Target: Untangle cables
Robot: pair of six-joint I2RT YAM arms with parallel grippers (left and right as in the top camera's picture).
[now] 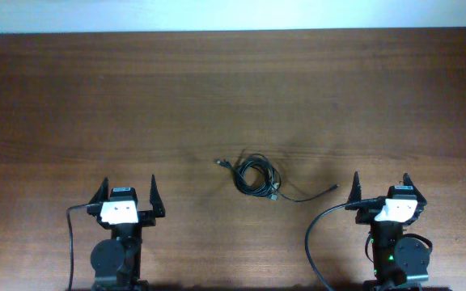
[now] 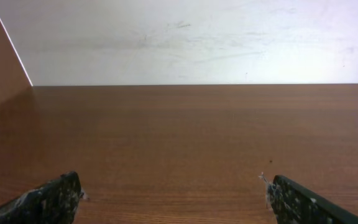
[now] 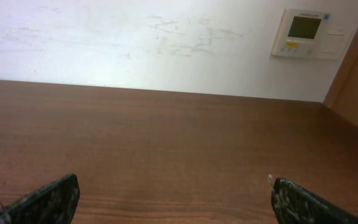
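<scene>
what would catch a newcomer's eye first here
The cables draw the eye first: a small black tangle near the middle of the brown table, loose ends trailing left and right. The left gripper and right gripper sit at the near edge, both open and empty. In the right wrist view a white wall panel stands out at upper right.

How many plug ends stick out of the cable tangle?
3 plug ends: one upper left, one below the coil, one trailing right. Others may be hidden in the cables.
</scene>
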